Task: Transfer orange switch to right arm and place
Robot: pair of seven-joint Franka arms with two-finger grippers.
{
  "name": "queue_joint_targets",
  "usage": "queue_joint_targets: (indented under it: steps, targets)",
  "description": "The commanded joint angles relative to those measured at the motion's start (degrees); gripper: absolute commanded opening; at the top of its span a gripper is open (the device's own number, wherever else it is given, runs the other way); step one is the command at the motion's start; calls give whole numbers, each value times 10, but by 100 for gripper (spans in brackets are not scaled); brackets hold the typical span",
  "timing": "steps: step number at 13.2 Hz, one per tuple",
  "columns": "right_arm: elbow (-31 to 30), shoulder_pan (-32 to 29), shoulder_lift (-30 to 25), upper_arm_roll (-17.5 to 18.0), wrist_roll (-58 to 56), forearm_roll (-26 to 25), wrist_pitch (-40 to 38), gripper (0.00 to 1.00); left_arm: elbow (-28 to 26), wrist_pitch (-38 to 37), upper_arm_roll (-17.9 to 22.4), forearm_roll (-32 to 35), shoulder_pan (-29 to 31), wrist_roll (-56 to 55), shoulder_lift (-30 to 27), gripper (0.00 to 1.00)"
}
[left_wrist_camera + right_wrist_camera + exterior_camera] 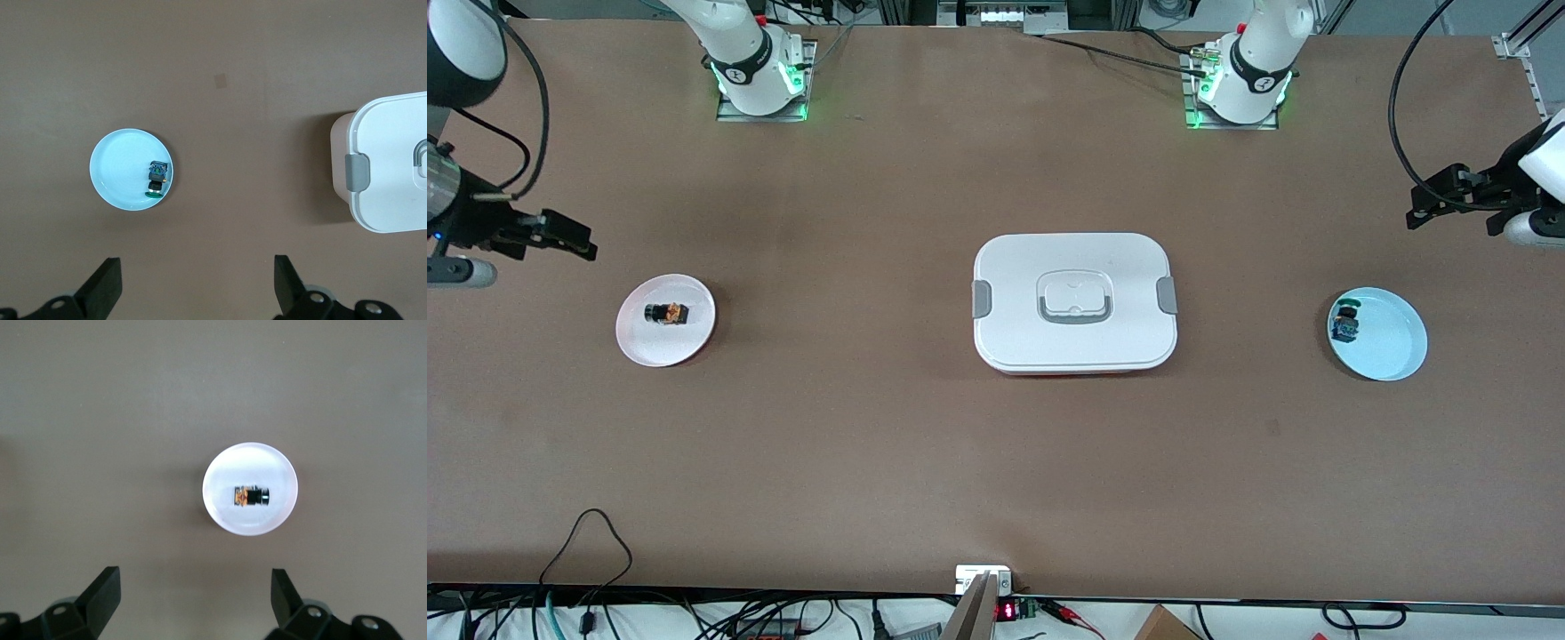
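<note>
Front view: white lidded box mid-counter. Orange switch lies on pink plate, toward right arm's end from box. Green-capped switch on pale blue plate, toward left arm's end from box. Right gripper and left gripper raised at counter ends.

Left wrist view: left gripper fingers wide, nothing held; blue plate and box below.

Right wrist view: right gripper fingers wide, nothing held; orange switch on pink plate below.

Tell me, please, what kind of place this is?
Probably a robot lab. Two arm bases are bolted to a big brown table, loose cables hang at its edge, and small plates hold parts.
</note>
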Motion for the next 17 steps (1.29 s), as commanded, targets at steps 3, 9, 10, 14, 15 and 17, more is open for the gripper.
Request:
queue_joint_targets:
  steps: [3,9,10,14,15,17]
  targets:
    - [-9,-8,-21,15,-2,0,-9,100,-8,2,-2,2,4,13,-11,100]
    - [-22,-10,-47,12,9,-1,-26,100,-8,2,-1,2,4,13,-11,100]
    - [-31,-10,-51,12,7,-1,-22,100,-8,2,-1,2,4,13,-11,100]
    - [-64,-8,-65,12,8,-4,13,100,-8,2,-1,2,4,13,-11,100]
    - [-74,-8,-71,13,8,-4,26,100,-7,2,-1,2,4,13,-11,100]
    - [-66,-8,-73,16,7,-4,17,100,-8,2,-1,2,4,13,-11,100]
